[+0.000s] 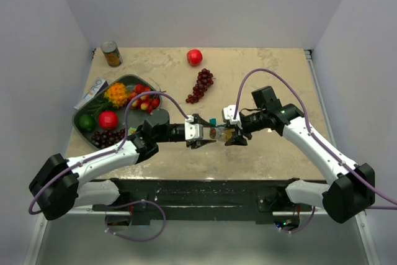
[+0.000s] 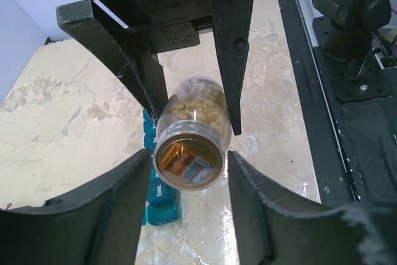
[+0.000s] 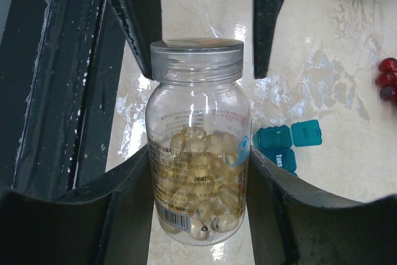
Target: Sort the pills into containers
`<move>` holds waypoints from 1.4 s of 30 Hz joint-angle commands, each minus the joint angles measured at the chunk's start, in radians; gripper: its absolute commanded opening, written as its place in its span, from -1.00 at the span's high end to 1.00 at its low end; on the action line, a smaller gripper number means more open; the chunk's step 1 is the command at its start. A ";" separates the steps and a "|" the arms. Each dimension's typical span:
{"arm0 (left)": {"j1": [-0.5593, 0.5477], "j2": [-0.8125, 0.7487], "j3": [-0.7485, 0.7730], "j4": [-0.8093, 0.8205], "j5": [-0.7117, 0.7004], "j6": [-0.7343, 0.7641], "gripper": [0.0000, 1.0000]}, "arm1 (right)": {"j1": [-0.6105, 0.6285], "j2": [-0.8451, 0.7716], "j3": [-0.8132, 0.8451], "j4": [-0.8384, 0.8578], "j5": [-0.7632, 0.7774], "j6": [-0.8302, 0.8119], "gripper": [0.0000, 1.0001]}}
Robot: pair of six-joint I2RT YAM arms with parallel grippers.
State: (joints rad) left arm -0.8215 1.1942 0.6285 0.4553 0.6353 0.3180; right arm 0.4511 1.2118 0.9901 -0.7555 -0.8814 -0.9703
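Right hand (image 3: 198, 175) sits closest to its wrist camera, jaws clamped on the body of the pill bottle (image 3: 197, 100), one pad against each side wall. The bottle is clear plastic and is held horizontal above the counter (image 3: 335, 48). It is partly filled with pale gold pills (image 3: 208, 153). Its lid (image 3: 197, 60) is fitted and points toward the left hand (image 2: 189, 162).

The left hand's jaws stand on either side of the lid, at 3 and 9 o'clock around it in the left wrist view. In the right wrist view one finger meets the lid rim and a narrow gap shows beside the other. The lid is not yet gripped.

The pill organiser (image 3: 282, 144) is teal-blue. It lies on the counter below the two hands, at 4 o'clock from the bottle in the right wrist view, and neither hand touches it.

In the top view, both hands meet at the counter centre. From the bottle, the fruit tray (image 1: 159, 118) lies at 9 to 10 o'clock, the grapes (image 1: 200, 86) at 12 o'clock, and the can (image 1: 111, 54) at 10 o'clock in the far corner.
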 commanded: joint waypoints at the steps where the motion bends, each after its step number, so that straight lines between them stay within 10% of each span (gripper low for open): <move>1: -0.007 0.002 0.042 0.066 0.009 -0.011 0.12 | -0.002 0.008 -0.001 0.008 -0.031 -0.007 0.99; 6: -0.007 -0.010 0.045 0.072 0.035 -0.162 0.98 | 0.000 0.003 -0.007 0.036 0.002 0.028 0.99; 18: 0.015 -0.041 0.091 -0.373 -0.360 -1.298 1.00 | -0.003 -0.009 -0.025 0.094 0.062 0.090 1.00; 22: 0.015 -0.036 0.110 -0.379 -0.300 -1.520 1.00 | -0.005 -0.001 -0.025 0.094 0.059 0.093 1.00; 30: 0.059 -0.090 -0.018 -0.025 -0.079 -1.433 -0.86 | -0.006 -0.006 -0.025 0.091 0.058 0.093 1.00; 35: 0.215 -0.191 -0.170 0.134 0.131 -1.381 -0.99 | -0.006 -0.008 -0.025 0.088 0.048 0.087 1.00; 42: 0.272 -0.271 -0.064 -0.282 0.196 -0.892 -0.99 | -0.008 -0.011 -0.027 0.077 0.035 0.068 0.99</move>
State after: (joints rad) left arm -0.5606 0.9733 0.4702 0.3859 0.7475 -0.9371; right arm 0.4469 1.2175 0.9604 -0.6849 -0.8249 -0.8795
